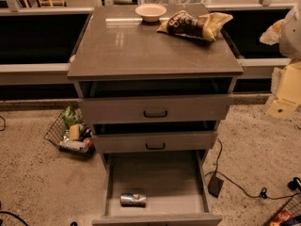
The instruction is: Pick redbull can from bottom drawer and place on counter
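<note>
The redbull can (133, 199) lies on its side on the grey floor of the bottom drawer (188, 182), which is pulled out fully, near its front edge and a little left of centre. The counter (141, 46) is the glossy grey-brown top of the cabinet. My gripper (283, 93) hangs at the right edge of the view, pale and blurred, beside the cabinet above the height of the counter. It is well above and to the right of the can and holds nothing that I can see.
A pale bowl (151, 12) and a brown-and-yellow chip bag (195, 25) sit at the back of the counter. Two upper drawers (155, 109) stand slightly open. A wire basket (70, 133) of items lies on the carpet at left. A black cable and box (215, 185) lie at right.
</note>
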`<control>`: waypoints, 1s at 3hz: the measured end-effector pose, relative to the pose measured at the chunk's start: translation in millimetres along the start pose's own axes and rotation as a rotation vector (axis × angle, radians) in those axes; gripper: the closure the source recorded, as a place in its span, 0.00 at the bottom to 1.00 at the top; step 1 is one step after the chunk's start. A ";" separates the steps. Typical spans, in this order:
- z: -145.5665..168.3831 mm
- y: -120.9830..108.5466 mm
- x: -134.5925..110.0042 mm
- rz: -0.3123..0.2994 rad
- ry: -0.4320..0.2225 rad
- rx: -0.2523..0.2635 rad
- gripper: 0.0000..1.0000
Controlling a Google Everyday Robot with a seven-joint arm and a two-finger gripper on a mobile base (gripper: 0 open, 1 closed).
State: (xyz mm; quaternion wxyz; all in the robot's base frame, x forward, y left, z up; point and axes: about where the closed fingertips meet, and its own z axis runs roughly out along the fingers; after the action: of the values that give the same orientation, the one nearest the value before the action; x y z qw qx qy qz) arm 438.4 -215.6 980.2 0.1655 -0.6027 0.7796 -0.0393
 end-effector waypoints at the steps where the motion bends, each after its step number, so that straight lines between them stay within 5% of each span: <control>1: 0.0 0.0 0.0 0.000 0.000 0.000 0.00; 3: 117.3 66.1 -13.2 -0.097 -0.166 -0.127 0.00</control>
State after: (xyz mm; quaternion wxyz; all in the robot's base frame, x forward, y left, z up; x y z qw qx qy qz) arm 415.9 -168.9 855.3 0.1890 -0.6501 0.7341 0.0523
